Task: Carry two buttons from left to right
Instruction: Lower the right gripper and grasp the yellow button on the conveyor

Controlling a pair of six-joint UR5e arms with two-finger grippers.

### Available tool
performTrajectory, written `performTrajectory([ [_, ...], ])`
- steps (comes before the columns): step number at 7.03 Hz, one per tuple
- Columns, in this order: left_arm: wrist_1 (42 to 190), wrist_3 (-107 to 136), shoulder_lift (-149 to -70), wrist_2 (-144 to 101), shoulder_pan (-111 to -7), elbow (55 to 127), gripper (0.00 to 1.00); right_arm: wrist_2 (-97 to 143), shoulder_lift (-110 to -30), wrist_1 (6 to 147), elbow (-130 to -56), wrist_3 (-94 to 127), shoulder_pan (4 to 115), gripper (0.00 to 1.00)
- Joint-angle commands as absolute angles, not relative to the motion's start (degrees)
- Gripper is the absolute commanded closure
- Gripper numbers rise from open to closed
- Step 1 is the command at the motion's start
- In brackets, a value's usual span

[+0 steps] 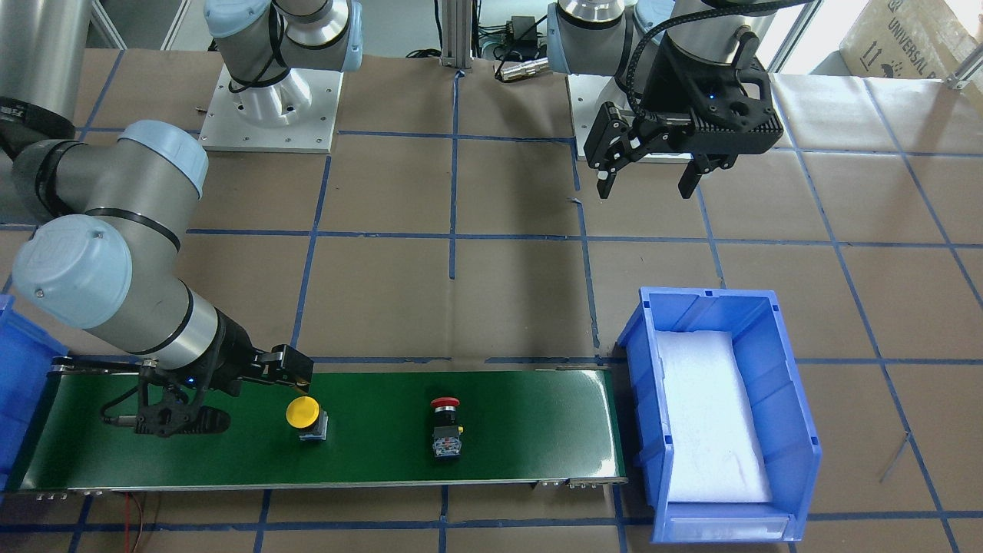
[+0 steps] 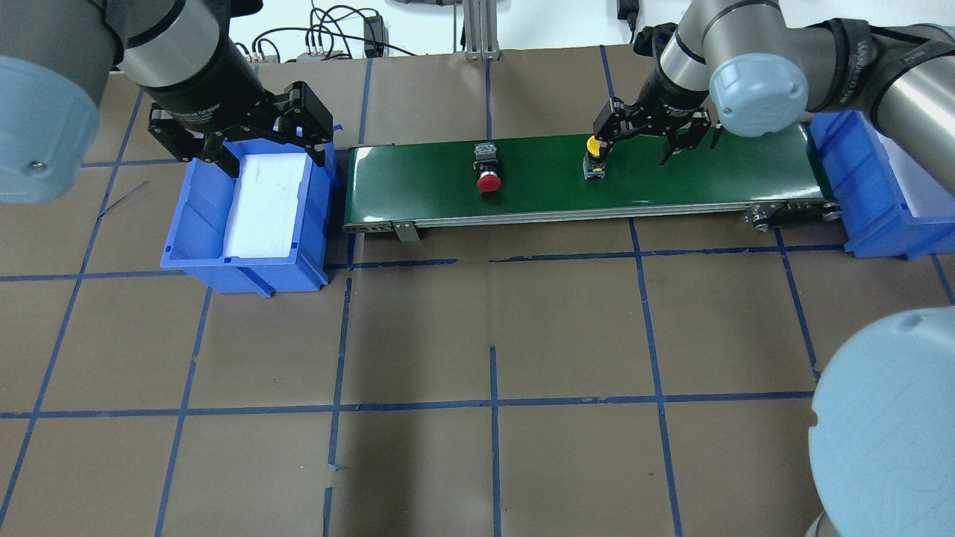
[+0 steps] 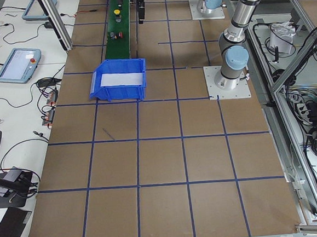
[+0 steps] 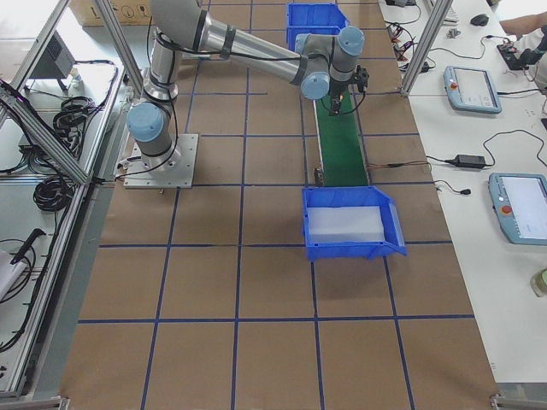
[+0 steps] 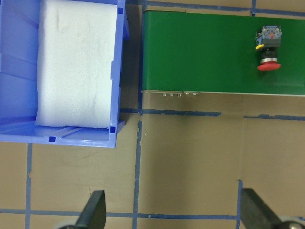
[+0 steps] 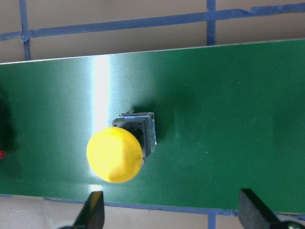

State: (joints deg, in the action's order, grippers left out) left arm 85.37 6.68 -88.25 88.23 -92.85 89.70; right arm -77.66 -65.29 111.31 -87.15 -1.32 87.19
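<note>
The yellow-capped button stands on the green belt, with the red-capped button lying further along it. My right gripper is open and hovers low over the belt. The yellow button is beside one of its fingers, not between them, and in the right wrist view the button sits just ahead of that finger. My left gripper is open and empty, high over the table beside the left blue bin. Its wrist view shows the red button.
The left blue bin holds a white foam pad and stands at one end of the belt. A second blue bin stands at the other end, under my right arm. Brown paper with blue tape lines covers the table.
</note>
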Motion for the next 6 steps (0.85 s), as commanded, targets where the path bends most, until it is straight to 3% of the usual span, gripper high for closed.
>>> performTrajectory([
  [1, 85.3, 6.7, -88.2, 88.2, -92.8, 89.7, 0.00, -76.5, -65.3, 111.4, -87.4, -0.9, 87.2, 0.00],
  [6, 85.3, 6.7, -88.2, 88.3, -92.9, 89.7, 0.00, -77.2, -64.2, 113.3, -86.7, -0.5, 87.5, 0.00],
])
